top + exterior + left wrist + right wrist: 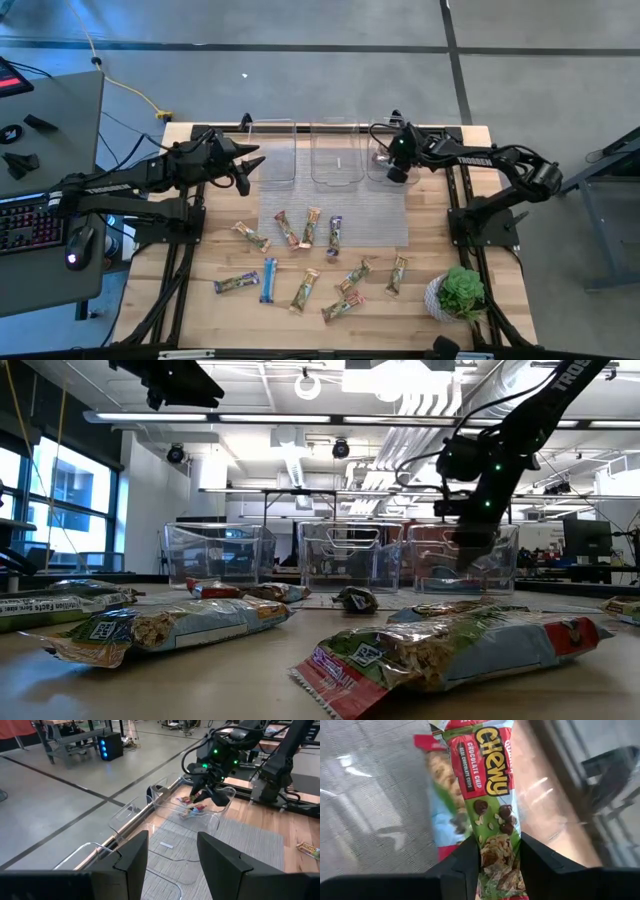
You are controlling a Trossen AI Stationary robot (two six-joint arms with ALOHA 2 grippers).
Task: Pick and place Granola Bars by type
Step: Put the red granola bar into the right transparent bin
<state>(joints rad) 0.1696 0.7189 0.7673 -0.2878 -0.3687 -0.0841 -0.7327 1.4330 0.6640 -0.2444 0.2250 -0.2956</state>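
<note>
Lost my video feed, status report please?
Right gripper shut on chocolate chip bar, over right bin. Left gripper open, waiting beside left bin. Nothing blocking.

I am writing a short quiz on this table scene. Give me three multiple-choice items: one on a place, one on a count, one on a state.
1. Where is the right gripper?
A. Over the left bin
B. Over the right-hand clear plastic bin
C. Above the plant

2. How many clear plastic bins stand in the row at the table's far edge?
A. Three
B. Two
C. Five

3. In what state is the left gripper?
A. Shut on a bar
B. Shut, empty
C. Open, empty

Key: 1 B, since the high view shows it above the rightmost bin, gripping a red-topped Chewy granola bar. 2 A, since three bins show side by side. 3 C, since the left wrist view shows its fingers apart with nothing between them.
</note>
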